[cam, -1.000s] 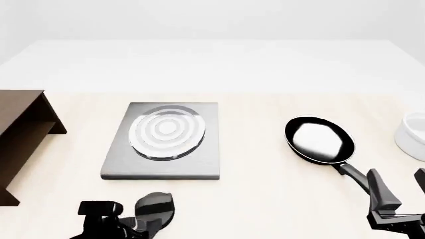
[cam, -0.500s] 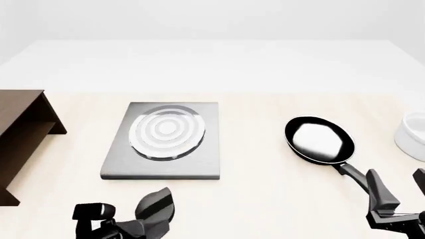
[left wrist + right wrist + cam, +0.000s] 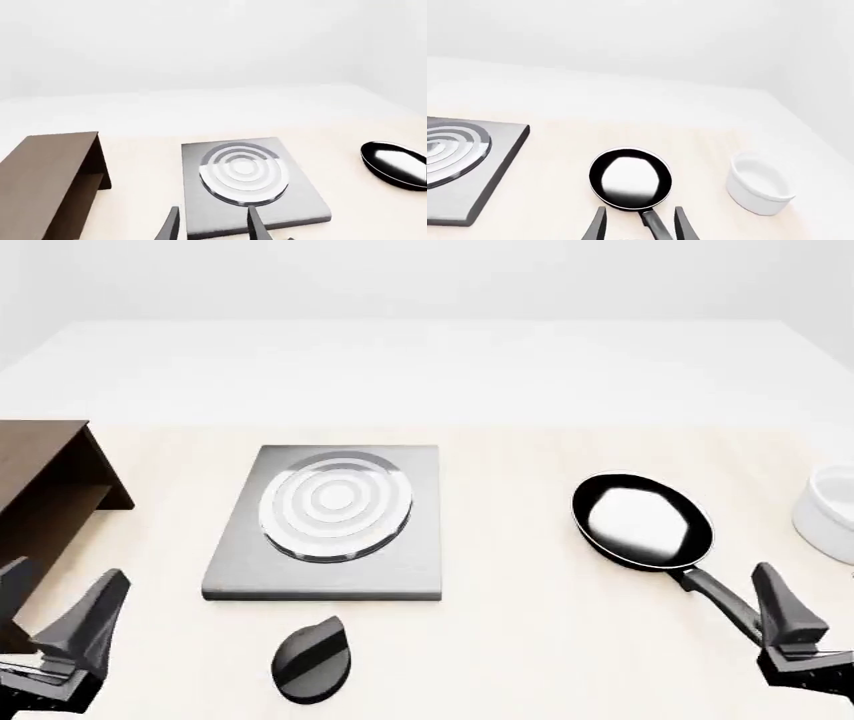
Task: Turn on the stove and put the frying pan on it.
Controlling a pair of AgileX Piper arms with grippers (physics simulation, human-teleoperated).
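The stove [image 3: 330, 520] is a grey slab with silver-white rings, left of centre; it also shows in the left wrist view [image 3: 250, 185]. Its black oval knob [image 3: 311, 660] lies alone in front of it. The frying pan [image 3: 641, 522] sits on the table to the right, handle [image 3: 721, 595] pointing toward me. My left gripper [image 3: 47, 612] is open and empty at the near left, well left of the knob. My right gripper [image 3: 817, 630] is open by the handle's end. In the right wrist view the handle [image 3: 654, 225] lies between the open fingers [image 3: 597, 225], untouched.
A brown wooden shelf [image 3: 40, 510] stands at the left edge, close behind my left gripper. A white bowl [image 3: 830, 515] sits at the right edge beside the pan; it also shows in the right wrist view [image 3: 758, 182].
My left gripper has pulled off the knob and moved far left, leaving the knob uncovered. My right gripper shifted slightly right and away from me.
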